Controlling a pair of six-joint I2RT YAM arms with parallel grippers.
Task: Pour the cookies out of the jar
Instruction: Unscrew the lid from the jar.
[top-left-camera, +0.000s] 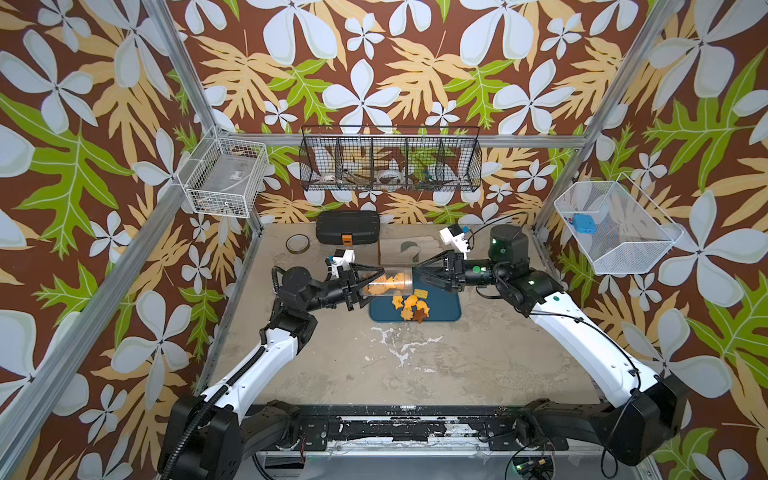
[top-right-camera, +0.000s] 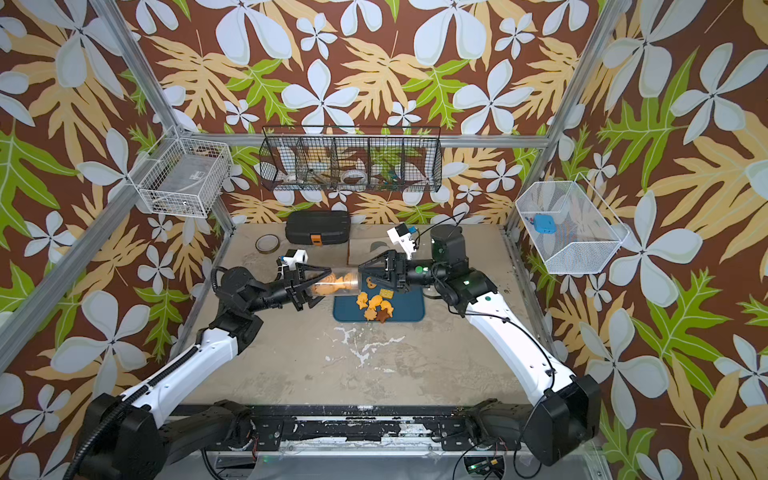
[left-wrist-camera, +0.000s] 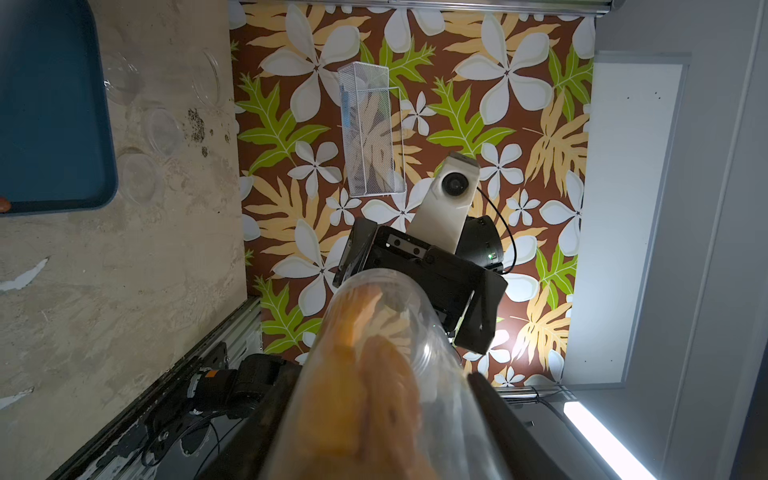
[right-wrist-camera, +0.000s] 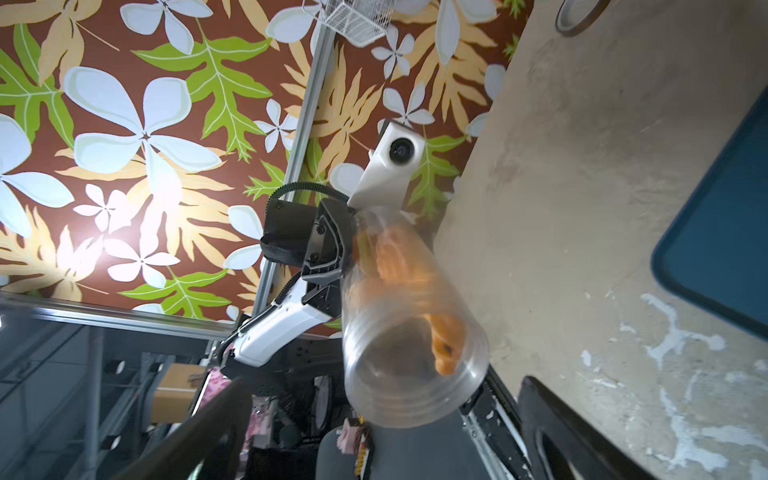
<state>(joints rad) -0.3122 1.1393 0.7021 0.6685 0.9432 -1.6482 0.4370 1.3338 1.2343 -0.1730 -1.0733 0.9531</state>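
Clear jar (top-left-camera: 395, 282) lies clamped sideways in left jaws.

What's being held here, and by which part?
The clear jar, in the left gripper, by its closed end. The right gripper is open at its mouth, holding nothing.

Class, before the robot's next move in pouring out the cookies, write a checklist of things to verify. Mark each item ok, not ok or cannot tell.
1. Grip: left hand shut on the jar: ok.
2. Mouth of the jar uncovered, seen in the right wrist view: ok.
3. All poured cookies lie on the blue tray: ok.
4. Jar emptied: not ok, several cookies in the jar.
5. The right hand open: ok.
6. The right hand clear of the jar's mouth: cannot tell.
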